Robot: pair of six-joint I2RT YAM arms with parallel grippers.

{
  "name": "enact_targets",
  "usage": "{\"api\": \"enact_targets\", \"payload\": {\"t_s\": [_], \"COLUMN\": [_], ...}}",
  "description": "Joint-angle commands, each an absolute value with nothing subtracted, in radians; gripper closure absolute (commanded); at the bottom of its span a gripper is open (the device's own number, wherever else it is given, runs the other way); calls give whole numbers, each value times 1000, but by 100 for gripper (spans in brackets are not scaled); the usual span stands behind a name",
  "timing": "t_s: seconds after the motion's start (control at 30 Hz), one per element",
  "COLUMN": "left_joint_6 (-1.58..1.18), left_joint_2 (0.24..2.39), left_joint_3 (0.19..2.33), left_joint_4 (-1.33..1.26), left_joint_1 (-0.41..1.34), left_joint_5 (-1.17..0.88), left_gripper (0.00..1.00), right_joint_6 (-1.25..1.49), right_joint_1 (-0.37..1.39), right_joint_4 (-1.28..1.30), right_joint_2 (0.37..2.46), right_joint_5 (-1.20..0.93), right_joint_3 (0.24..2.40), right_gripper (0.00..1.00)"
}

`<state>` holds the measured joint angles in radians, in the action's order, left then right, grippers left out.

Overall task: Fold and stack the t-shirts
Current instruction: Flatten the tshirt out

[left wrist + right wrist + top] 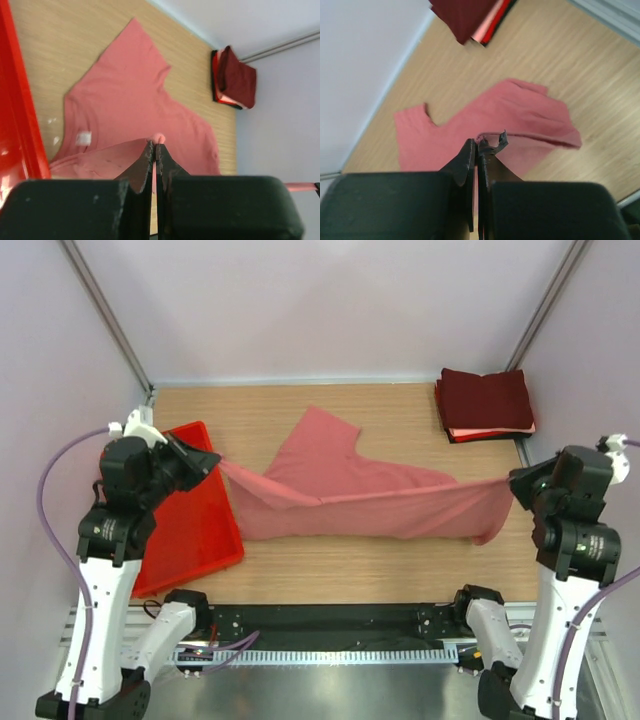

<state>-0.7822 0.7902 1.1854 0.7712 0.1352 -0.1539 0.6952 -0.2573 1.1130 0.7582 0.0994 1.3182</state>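
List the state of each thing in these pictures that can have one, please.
salmon-pink t-shirt: not folded, near edge lifted and stretched between both end effectors, rest lying on the table.
maroon t-shirts: folded, stacked at the far right corner.
red tray: flat on the table's left side.
left end effector: shut on the shirt's edge.
right end effector: shut on the shirt's edge.

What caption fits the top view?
Left fingers and right fingers hold a pink t-shirt stretched over the table, folded maroon shirts behind.
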Motion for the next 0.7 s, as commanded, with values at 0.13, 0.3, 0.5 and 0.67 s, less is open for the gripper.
{"api": "enact_targets", "payload": {"t_s": [0.13,0.3,0.5,0.67], "left_joint_6": [-831,-911,-904,-867], "left_joint_2": [816,752,739,800], "left_joint_3": [1549,1701,1839,1862], "left_joint_4": [585,543,663,664], "left_joint_1": [130,130,132,133], "left_joint_5": [-274,-334,-318,-255], "left_gripper": [100,100,100,100], "right_joint_6": [712,741,787,805], "right_joint_1": [-259,-261,-259,-258], "right_joint_4": [1051,1061,1074,1098], "right_joint_2": [812,735,653,742], "right_joint_5": [54,95,184,209], "right_joint_3": [1756,1894,2001,2040], "right_gripper": [99,99,99,99]}}
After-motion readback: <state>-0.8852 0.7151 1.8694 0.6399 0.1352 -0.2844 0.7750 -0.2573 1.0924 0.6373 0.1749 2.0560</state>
